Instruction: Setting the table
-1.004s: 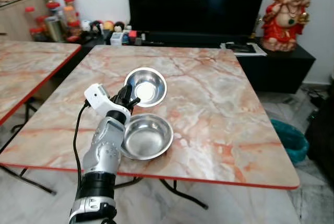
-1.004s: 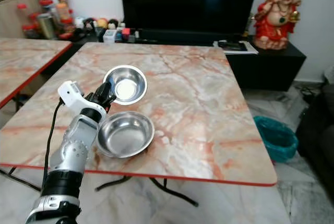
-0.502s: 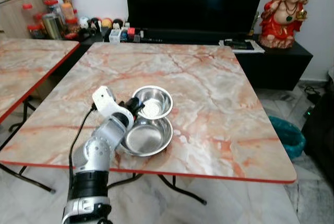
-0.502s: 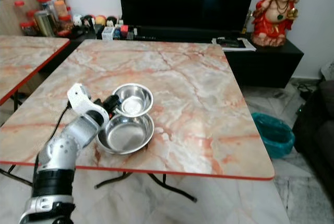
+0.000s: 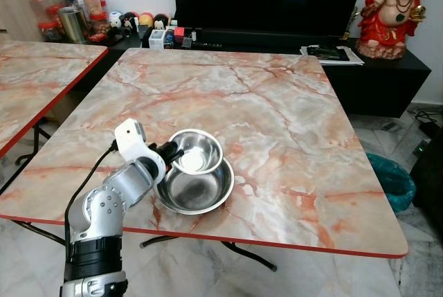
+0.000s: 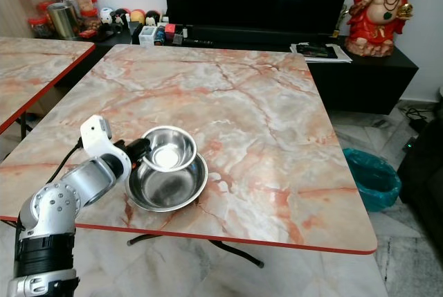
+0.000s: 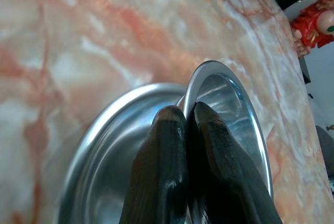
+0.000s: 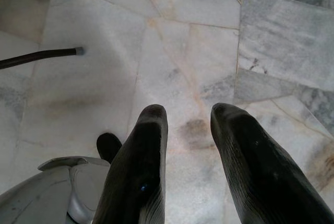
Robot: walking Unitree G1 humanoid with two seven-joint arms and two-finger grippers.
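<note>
Steel is showing on both bowls: the left end effector is pinching the small steel bowl's rim, fingers closed on it, over the large steel bowl near the table's front edge. Light, rigid, slippery, probably; rim grips suit. The right end effector is hanging open above the floor.

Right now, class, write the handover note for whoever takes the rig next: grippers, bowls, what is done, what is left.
Left gripper: shut on the small bowl by its rim, holding it over the large bowl.
Right gripper: open, hanging idle over the floor.
Large bowl sits near the front edge of the marble table.
Done: no bowl placed yet.
Left: lower the small bowl into the large bowl and let go.
</note>
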